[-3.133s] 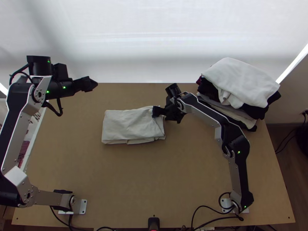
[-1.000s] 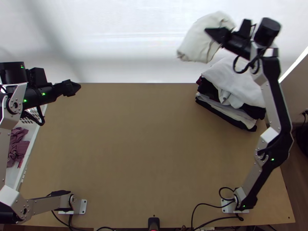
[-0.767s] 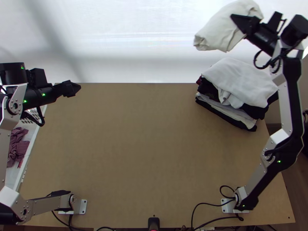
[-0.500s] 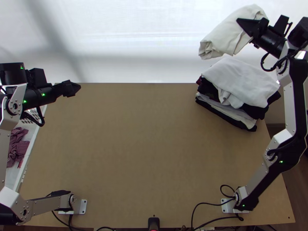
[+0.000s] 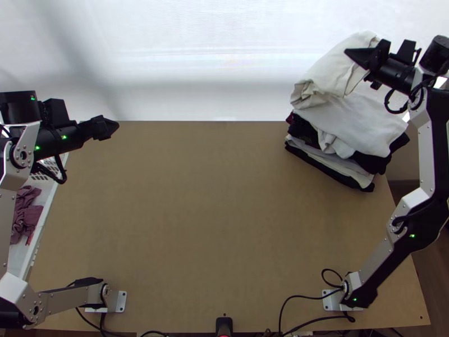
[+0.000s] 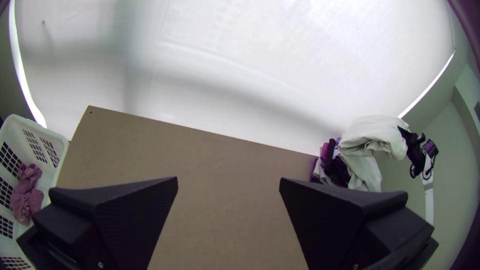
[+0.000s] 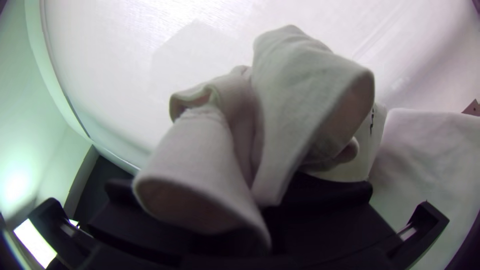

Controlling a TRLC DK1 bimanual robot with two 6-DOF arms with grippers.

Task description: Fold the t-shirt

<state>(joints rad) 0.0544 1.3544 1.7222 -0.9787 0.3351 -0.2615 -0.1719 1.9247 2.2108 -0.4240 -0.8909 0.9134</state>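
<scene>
Off-white t-shirt [image 5: 331,70], folded into a thick bundle, pinched in the jaws of the right gripper [image 5: 347,51]. Grip located on the right-hand long side, near the upper-right end in the top view; most of the cloth extending beyond the jaws, to the left and below. In the right wrist view, cloth bunched between the jaws and bulging outward in rounded folds. Bundle positioned at the far right of the surface [image 5: 213,196], its lower-left end overlapping the far part of a stack of folded clothes [image 5: 359,121]; contact with the stack impossible to tell.

At the left edge of the surface, white laundry basket [image 6: 59,137] with slotted walls; inside, crumpled mauve garment [image 6: 27,200].

Long axis of the t-shirt: diagonal in the top view, from upper right to lower left. Layered, rolled-looking folds at the lower-left end, pointing toward the left and the near side.

Left gripper [image 5: 116,124] at the far left, well apart from the t-shirt; in the left wrist view, jaws spread wide, with bare surface visible between.
</scene>
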